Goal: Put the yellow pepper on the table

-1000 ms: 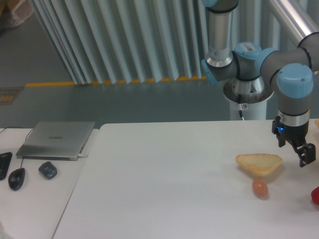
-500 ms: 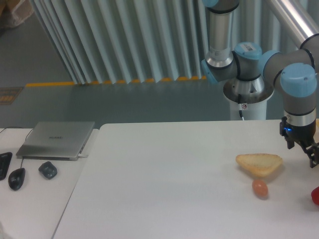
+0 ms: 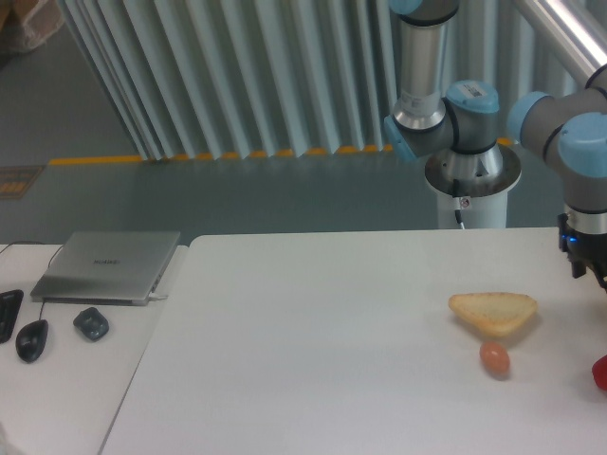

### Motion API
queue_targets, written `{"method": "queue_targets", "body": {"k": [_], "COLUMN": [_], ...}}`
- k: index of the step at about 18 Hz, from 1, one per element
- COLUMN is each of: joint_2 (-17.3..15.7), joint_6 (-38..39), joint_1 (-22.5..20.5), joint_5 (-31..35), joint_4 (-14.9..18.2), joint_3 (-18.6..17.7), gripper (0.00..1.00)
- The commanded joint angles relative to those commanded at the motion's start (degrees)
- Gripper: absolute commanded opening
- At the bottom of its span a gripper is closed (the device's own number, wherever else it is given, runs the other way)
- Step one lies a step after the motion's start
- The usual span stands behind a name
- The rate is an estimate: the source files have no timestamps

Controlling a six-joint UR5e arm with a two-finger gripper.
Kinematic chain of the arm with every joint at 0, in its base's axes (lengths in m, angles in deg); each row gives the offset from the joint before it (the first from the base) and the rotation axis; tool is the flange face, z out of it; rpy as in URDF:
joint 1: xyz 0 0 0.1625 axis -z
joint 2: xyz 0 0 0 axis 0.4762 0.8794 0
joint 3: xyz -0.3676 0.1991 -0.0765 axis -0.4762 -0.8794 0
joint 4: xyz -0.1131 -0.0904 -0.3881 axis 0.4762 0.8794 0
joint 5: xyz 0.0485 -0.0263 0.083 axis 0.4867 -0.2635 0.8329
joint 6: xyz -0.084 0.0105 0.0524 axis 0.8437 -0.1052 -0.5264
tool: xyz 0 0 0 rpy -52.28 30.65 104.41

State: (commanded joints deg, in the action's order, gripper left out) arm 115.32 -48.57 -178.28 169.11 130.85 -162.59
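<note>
The pepper did not show anywhere in the view, so its heading and long axis could not be read.

Nearest, at the 4 o'clock edge of the picture, a red thing (image 3: 600, 373) lay cut off by the frame. Just left of it an orange-brown ball (image 3: 494, 357) sat on the table (image 3: 313, 351), long axis roughly upright in the view. Just beyond the ball, at its 12 o'clock and close to it, a bread slice (image 3: 493, 313) lay flat, long axis running 9 to 3 o'clock.

The gripper (image 3: 596, 273) was at the 3 o'clock edge, right of the bread and apart from it. Only its dark upper body, a blue light and one finger showed; the gripper was open.

Left of the bread the tabletop ran white to its left edge. Beyond that edge, at 9 o'clock, a side desk (image 3: 76, 379) carried a laptop (image 3: 107, 266), closed, and two mice (image 3: 62, 332).

Farthest back stood the arm's base (image 3: 471, 180), before a ribbed wall (image 3: 237, 76).
</note>
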Motion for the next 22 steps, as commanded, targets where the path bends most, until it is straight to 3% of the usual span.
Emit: {"method": "queue_targets", "body": {"k": [3,7,20,22], "joint_2": [0.3,0.9,7.2,8.2], "joint_6": [-6.1,-12.7,-15.1,-18.5], "joint_1": [-3.5,-7.9,-11.4,-11.7], "joint_5": [-0.1,0.0,0.0,0.4], "joint_4": [-3.6,-4.2,-6.2,-6.6], "joint_3": [0.4,2.5,5.0,5.7], "gripper": [1.00,1.00,1.00,1.00]}}
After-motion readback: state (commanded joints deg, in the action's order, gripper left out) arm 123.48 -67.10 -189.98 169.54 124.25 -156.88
